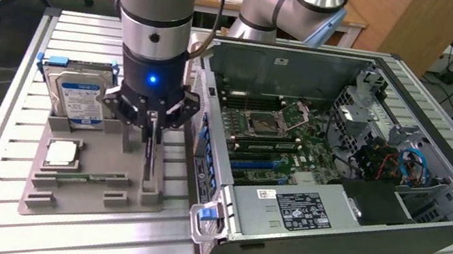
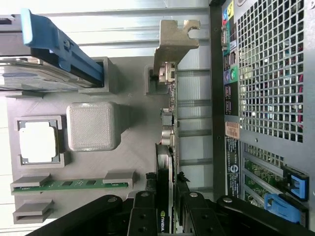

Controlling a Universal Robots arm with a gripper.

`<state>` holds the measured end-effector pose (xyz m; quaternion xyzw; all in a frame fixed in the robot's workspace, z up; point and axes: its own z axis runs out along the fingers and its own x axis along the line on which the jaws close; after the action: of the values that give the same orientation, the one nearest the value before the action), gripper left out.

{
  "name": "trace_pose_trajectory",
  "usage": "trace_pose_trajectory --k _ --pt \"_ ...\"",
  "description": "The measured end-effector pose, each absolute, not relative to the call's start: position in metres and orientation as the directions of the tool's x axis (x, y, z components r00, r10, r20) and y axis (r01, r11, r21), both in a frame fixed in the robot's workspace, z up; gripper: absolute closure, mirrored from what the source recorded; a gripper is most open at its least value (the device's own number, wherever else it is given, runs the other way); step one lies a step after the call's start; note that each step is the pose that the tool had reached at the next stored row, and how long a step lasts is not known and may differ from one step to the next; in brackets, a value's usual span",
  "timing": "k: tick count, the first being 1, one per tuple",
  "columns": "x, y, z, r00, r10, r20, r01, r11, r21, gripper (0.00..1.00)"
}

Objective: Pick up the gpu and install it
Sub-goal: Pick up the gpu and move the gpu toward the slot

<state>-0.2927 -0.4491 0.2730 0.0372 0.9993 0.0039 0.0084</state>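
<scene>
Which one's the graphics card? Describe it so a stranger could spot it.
On the exterior view's left of the open computer case lies a grey tray. The gpu is on edge just above the tray's side nearest the case, in the hand. Unlike the hard drive and green memory stick, it's a thin dark board with a silver bracket.

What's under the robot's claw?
The gpu, held on edge just above the gray tray. The gripper pinches its top edge. Its bottom edge is clear of the tray's holders.
</scene>
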Motion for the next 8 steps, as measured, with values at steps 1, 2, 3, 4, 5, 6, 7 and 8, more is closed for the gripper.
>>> trace_pose_trajectory --k 1,2,3,4,5,6,7,8 --pt "-0.293 -0.449 0.275 -0.997 0.074 -0.016 0.074 0.997 0.008 0.74" --pt "-0.293 -0.449 0.276 -0.997 0.074 -0.016 0.074 0.997 0.008 0.74" --pt "-0.293 -0.449 0.278 -0.997 0.074 -0.017 0.074 0.997 0.009 0.74" --pt "-0.293 -0.449 0.279 -0.997 0.074 -0.017 0.074 0.997 0.009 0.74" --pt "-0.293 -0.449 0.281 -0.997 0.074 -0.017 0.074 0.997 0.009 0.74" --pt "-0.293 -0.449 0.282 -0.997 0.074 -0.016 0.074 0.997 0.008 0.74" --pt "-0.293 -0.449 0.284 -0.997 0.074 -0.017 0.074 0.997 0.009 0.74" --pt "-0.293 -0.449 0.285 -0.997 0.074 -0.017 0.074 0.997 0.009 0.74"
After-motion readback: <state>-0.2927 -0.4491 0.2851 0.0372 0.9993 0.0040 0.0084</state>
